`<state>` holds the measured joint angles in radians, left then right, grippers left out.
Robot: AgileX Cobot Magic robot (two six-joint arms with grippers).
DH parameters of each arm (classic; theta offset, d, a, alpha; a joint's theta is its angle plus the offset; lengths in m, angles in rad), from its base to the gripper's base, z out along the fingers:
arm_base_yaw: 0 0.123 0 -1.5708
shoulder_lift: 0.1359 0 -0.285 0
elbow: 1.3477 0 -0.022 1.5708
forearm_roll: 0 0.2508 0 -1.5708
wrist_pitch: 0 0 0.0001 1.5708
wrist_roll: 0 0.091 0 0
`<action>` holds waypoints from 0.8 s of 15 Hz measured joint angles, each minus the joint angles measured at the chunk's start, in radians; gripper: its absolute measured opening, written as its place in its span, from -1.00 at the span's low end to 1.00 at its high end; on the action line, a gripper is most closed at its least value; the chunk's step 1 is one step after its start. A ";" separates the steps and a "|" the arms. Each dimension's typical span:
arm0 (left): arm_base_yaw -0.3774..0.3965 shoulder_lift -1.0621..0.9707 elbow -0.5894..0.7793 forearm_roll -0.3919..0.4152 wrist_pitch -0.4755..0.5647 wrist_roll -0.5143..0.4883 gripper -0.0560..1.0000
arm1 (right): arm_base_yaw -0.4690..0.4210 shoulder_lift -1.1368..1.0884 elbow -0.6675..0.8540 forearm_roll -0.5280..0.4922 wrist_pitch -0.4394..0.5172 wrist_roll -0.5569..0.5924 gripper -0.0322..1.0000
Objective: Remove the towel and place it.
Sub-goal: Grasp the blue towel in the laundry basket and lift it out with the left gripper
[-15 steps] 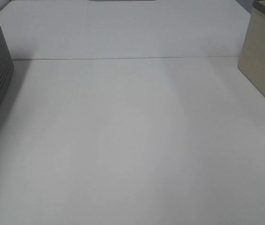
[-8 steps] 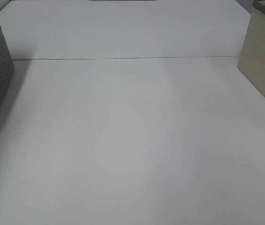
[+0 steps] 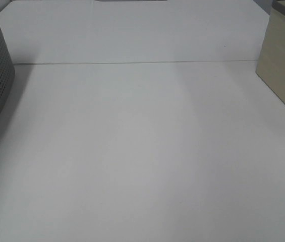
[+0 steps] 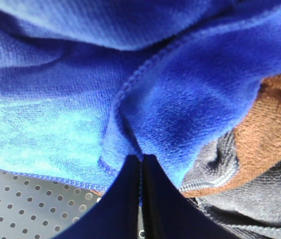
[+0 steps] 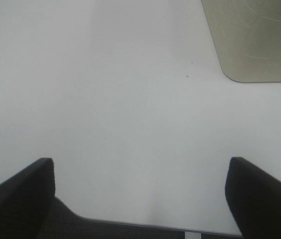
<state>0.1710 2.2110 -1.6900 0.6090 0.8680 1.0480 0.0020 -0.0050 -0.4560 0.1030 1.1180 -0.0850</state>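
Right fingers (image 5: 23,191) black, blunt; left fingers (image 4: 123,201) dark, perhaps blue-tinted.

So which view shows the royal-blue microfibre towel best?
Left wrist: the blue towel fills the frame, a fold pinched in the shut left gripper. The exterior high and right wrist views show nothing recognisable of it.

Your high camera looks down over the table (image 3: 142,151); your right wrist view shares its right-edge box (image 5: 259,40), your left sits tight against the towel (image 4: 80,74).

Crumpled blue towel (image 4: 70,89) atop other cloths (image 4: 259,124)
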 joint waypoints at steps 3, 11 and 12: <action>0.000 -0.001 -0.004 0.000 0.000 0.000 -0.89 | 0.000 0.000 0.000 0.000 0.000 0.000 0.80; -0.020 -0.151 -0.149 -0.045 0.125 -0.048 -0.89 | 0.000 0.000 0.000 0.000 0.000 0.000 0.80; -0.024 -0.185 -0.153 -0.054 0.150 -0.050 -0.89 | 0.000 0.000 0.000 0.000 0.000 0.000 0.80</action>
<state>0.1470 2.0260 -1.8430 0.5550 1.0180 0.9980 0.0020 -0.0050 -0.4560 0.1030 1.1180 -0.0850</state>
